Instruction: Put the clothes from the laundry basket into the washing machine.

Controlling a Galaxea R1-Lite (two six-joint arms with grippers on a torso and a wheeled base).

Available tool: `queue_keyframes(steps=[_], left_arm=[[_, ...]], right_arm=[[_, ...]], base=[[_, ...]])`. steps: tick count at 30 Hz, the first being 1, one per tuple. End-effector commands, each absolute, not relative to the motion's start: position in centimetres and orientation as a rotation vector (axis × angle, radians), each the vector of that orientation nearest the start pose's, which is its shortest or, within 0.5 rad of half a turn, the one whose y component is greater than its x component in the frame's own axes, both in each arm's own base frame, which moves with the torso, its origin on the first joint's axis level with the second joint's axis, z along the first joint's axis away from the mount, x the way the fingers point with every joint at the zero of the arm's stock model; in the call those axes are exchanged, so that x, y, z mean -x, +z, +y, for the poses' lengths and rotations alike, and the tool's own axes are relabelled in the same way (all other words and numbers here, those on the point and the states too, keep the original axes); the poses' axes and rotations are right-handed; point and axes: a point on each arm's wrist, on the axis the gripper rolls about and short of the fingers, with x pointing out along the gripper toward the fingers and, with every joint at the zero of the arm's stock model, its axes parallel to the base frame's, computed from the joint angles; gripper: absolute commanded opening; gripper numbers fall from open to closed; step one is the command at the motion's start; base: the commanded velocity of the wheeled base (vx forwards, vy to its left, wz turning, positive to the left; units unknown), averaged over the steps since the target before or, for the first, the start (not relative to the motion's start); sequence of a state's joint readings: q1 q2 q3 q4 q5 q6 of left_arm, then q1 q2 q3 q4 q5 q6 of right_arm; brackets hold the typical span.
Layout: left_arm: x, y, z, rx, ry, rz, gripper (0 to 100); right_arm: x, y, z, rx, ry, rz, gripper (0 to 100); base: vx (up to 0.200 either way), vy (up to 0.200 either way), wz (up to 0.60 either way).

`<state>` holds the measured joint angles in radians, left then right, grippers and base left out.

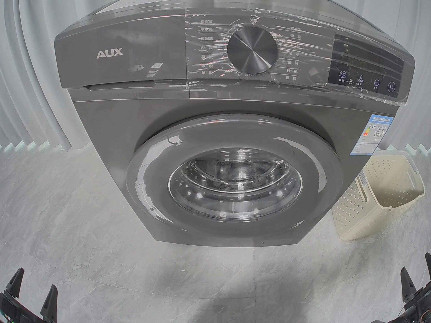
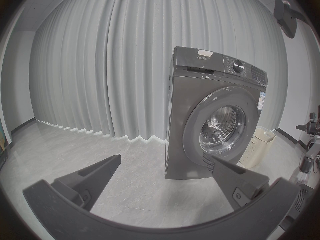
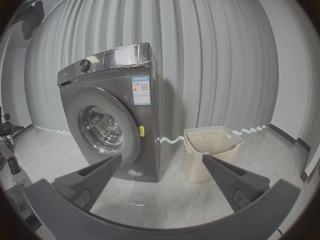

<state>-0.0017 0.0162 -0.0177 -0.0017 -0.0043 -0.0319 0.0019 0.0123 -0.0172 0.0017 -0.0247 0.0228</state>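
Standing on the pale floor (image 1: 90, 229) before the grey curtain (image 2: 100, 67), the washing machine (image 1: 233, 113) has its round door (image 1: 233, 182) shut, and the metal drum (image 1: 235, 176) shows through the glass. The laundry basket (image 1: 381, 194) stands upright on the floor just beside the machine's right side, not touching it. The head view cuts part of it behind the machine's corner, while the right wrist view looks into its mouth and shows the perforated inner walls. The left wrist view gives the machine's plain left panel. The left gripper (image 1: 32, 292) hangs low before the machine with fingers spread wide apart; the right gripper (image 1: 417, 277) is spread the same way.
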Motion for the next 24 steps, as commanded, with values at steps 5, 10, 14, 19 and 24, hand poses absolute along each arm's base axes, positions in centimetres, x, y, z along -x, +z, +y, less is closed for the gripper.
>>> queue_keyframes(steps=[5, 10, 14, 19, 24], left_arm=[[2.27, 7.61, -0.01, 0.031, -0.006, 0.000, 100], [2.27, 7.61, -0.01, 0.026, -0.006, 0.000, 100], [2.27, 7.61, -0.01, 0.026, -0.006, 0.000, 100], [2.27, 7.61, -0.01, 0.018, -0.011, 0.000, 100], [2.27, 7.61, -0.02, 0.020, -0.011, 0.000, 100]], right_arm=[[2.28, 7.53, -0.02, -0.008, -0.008, 0.002, 100], [2.28, 7.53, -0.01, -0.006, 0.000, 0.002, 100], [2.28, 7.55, 0.00, -0.002, 0.002, 0.000, 100], [2.28, 7.55, 0.00, 0.002, 0.002, 0.000, 100], [2.28, 7.55, 0.00, -0.005, 0.002, 0.000, 100]], base=[[0.000, 0.000, 0.00], [0.000, 0.000, 0.00], [0.000, 0.000, 0.00], [0.000, 0.000, 0.00], [0.000, 0.000, 0.00]])
